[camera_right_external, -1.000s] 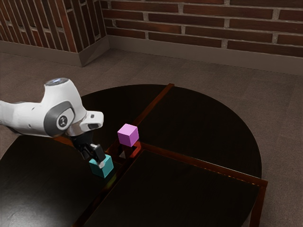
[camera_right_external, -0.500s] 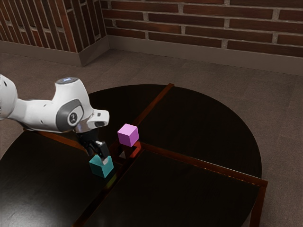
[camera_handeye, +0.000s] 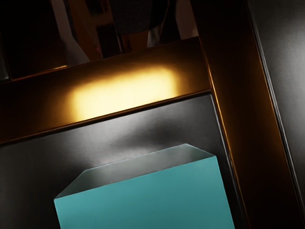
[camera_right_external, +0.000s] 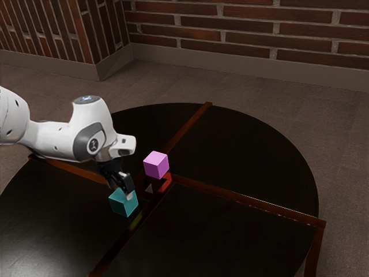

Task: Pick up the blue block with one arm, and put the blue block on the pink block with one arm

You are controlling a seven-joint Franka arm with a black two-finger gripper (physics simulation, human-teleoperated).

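2 blocks sit on the dark tabletop in the exterior view. The blue block lies beside the wooden rail, and the pink block is near it, farther back toward the exterior view's right, at the rails' junction. The gripper is down at the blue block's top; whether it grasps it I cannot tell. In the wrist view the blue block lies directly under the hand, with the rail beyond it. The carry, I judge, runs right and far.

Side camera, high and back, arm at nine o'clock; hand camera close above the blue block both share.
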